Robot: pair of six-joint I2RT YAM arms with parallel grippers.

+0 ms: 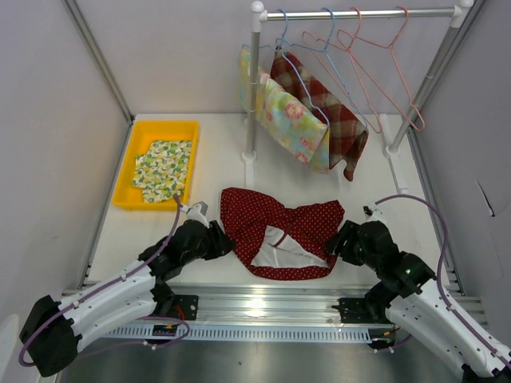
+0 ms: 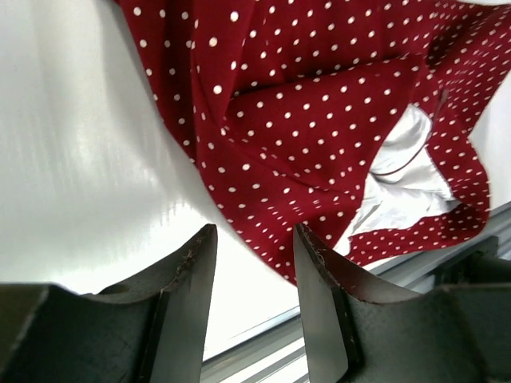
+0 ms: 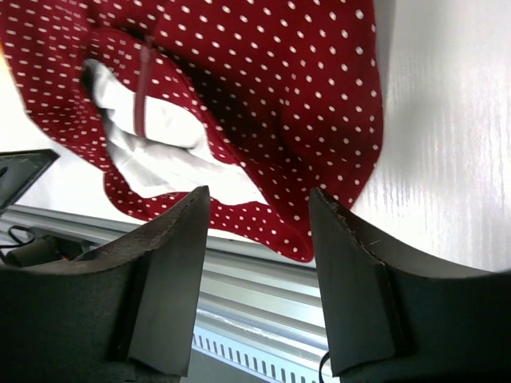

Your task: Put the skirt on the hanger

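Observation:
The skirt [image 1: 281, 227], dark red with white dots and a white lining showing, lies crumpled flat on the white table between my two grippers. My left gripper [image 1: 227, 243] sits at its left edge, jaws open and empty; in the left wrist view the skirt [image 2: 319, 120] lies just beyond the gripper [image 2: 255, 239]. My right gripper [image 1: 336, 242] sits at the skirt's right edge, also open and empty, with the skirt [image 3: 239, 96] ahead of the gripper [image 3: 259, 203]. An empty pink wire hanger [image 1: 409, 88] hangs on the rail at the back.
The rack's rail [image 1: 359, 13] holds several wire hangers; a floral cloth [image 1: 291, 124] and a plaid cloth [image 1: 335, 120] hang from two of them. Rack posts [image 1: 253, 96] stand behind the skirt. A yellow bin [image 1: 164, 126] with a floral cloth sits at the back left.

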